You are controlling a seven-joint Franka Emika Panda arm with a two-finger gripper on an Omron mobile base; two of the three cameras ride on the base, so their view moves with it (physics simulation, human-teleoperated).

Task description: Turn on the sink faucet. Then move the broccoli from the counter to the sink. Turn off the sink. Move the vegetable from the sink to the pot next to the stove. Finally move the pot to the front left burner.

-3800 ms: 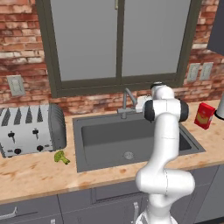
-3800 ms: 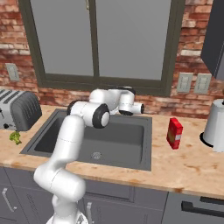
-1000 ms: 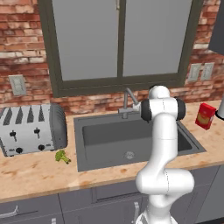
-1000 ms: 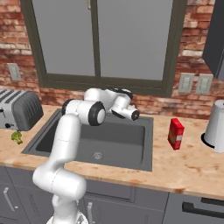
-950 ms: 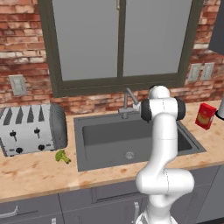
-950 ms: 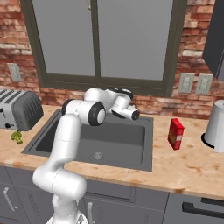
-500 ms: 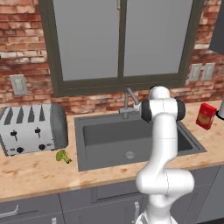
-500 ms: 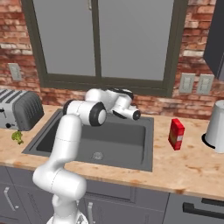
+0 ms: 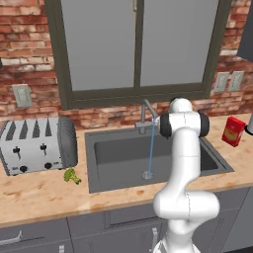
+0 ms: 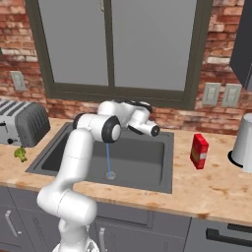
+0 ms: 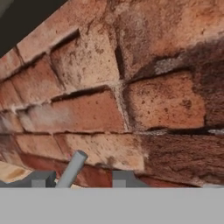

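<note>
Seeing water now run from the faucet (image 9: 147, 114) into the sink (image 9: 106, 179), I count step one done; end effector (image 11: 75, 182) spread unclear; broccoli (image 9: 71, 176) waits on the table (image 9: 39, 195), centre-left.

Even, bright rendered light; soft shadows, slightly coarse detail.

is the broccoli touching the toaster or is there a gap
Apart. In the left base view the broccoli lies on the counter just below the toaster, with a strip of bare wood between them.
</note>
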